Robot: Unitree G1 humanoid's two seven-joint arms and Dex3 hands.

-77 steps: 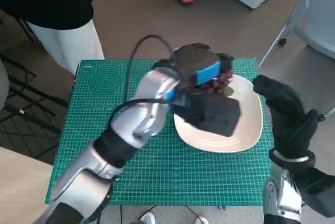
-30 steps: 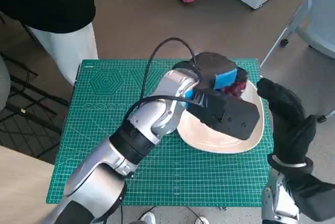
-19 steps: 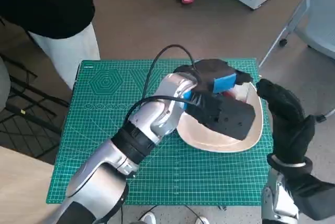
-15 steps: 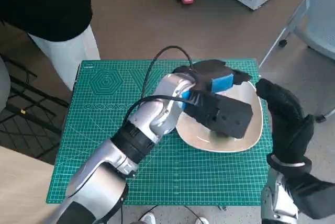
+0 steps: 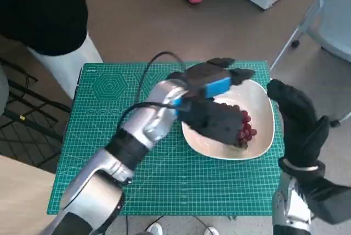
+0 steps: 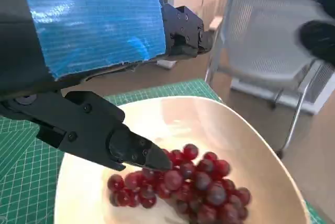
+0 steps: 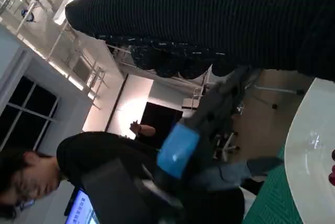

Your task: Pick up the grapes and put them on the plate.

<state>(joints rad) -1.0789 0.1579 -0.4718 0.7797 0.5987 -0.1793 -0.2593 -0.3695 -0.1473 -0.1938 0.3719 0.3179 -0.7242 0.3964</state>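
Green gridded cutting mat covers the small table. Bunch of dark red grapes lies released in the cream oval plate, toward four o'clock. Blue-taped black left hand hovers above, fingers spread, partly hiding the plate. Black-gloved right hand waits at three o'clock, fingers loose, holding nothing.

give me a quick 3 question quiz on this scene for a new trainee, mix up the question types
1. True or false: the red grapes lie on the plate.
2. What covers the table under the plate? A) a green cutting mat B) a white cloth C) bare wood
3. Fill in: the left hand holds ____.

Key: 1 true. 2 A, the green cutting mat. 3 nothing; its fingers are apart above the grapes.
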